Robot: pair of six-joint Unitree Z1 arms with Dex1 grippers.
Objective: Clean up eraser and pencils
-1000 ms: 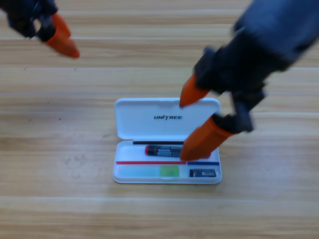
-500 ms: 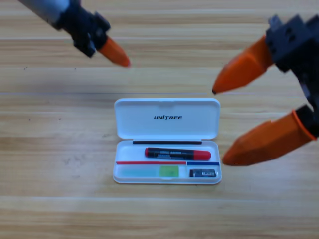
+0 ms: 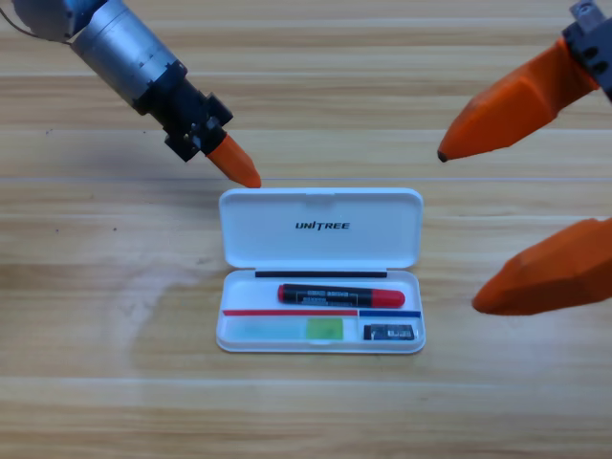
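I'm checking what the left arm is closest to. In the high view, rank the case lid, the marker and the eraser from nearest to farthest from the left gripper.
From the left gripper, by the case's upper left corner:
1. The open lid, right beside its tip.
2. The marker, in the tray's upper slot.
3. The eraser, in the tray's lower right compartment.

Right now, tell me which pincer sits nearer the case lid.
The left pincer, its tip at the lid's top-left corner; the right pincer hangs wide open off to the side.

smooth glossy white plastic case on a matt, grained wooden table; left arm brushed grey metal.
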